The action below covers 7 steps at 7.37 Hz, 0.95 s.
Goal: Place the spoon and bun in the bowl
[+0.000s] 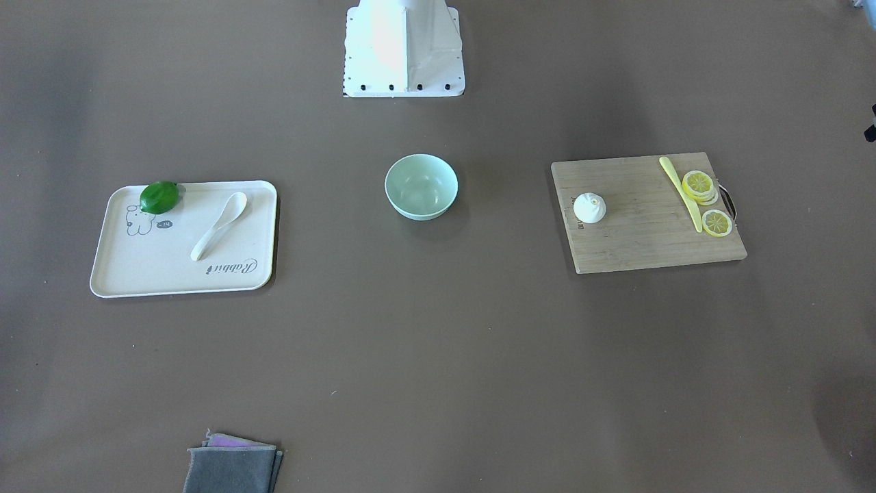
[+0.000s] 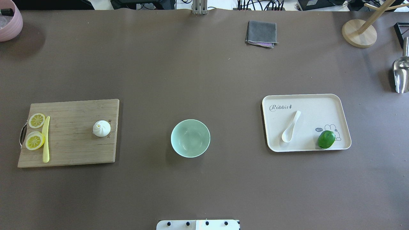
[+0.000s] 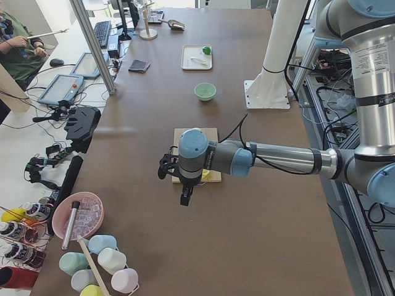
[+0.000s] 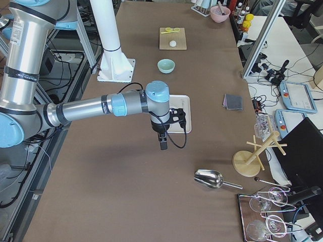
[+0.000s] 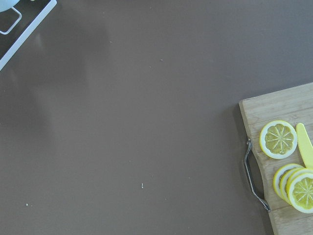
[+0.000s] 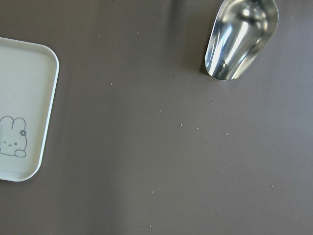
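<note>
On tray (image 2: 332, 102), spoon (image 2: 291, 126) diagonal, scoop toward robot base (image 2: 198, 225), handle away

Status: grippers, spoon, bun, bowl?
Left gripper hovers past the board, right gripper past the tray; open or shut unclear. Spoon on tray, bun on board, bowl empty. Paths look clear.

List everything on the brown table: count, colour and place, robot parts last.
bowl: 1, mint green, table centre
tray: 1, cream, robot's right
spoon: 1, cream, on tray
green fruit: 1, tray corner
cutting board: 1, wood, robot's left
bun: 1, white, on cutting board
lemon slices: one loose plus a stack, yellow, board's end
knife: 1, yellow, beside slices
cloth: 1, grey, far edge
scoop: 1, silver, far right
wooden stand: 1, far right corner
pink bowl: 1, far left corner
left gripper: 1, black, above table beyond board
right gripper: 1, black, above table beyond tray
</note>
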Motion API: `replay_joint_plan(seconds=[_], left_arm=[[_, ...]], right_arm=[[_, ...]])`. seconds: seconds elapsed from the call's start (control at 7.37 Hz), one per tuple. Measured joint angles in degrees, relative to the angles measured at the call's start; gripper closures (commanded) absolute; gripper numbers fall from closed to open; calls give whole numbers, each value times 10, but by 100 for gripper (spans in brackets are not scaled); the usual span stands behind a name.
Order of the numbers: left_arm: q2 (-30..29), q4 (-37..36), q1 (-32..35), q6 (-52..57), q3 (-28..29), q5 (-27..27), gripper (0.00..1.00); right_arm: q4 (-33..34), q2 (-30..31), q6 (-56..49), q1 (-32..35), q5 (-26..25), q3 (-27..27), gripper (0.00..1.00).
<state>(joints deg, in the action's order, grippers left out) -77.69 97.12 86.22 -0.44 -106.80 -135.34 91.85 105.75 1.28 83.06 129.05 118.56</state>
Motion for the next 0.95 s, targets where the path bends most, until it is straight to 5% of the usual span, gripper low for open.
replay_joint_plan(seconds=[0.95], left_arm=[[-34,20,-2,-2,-17,-5,2]], right_arm=[[-54,-11,10,1,4,7,0]])
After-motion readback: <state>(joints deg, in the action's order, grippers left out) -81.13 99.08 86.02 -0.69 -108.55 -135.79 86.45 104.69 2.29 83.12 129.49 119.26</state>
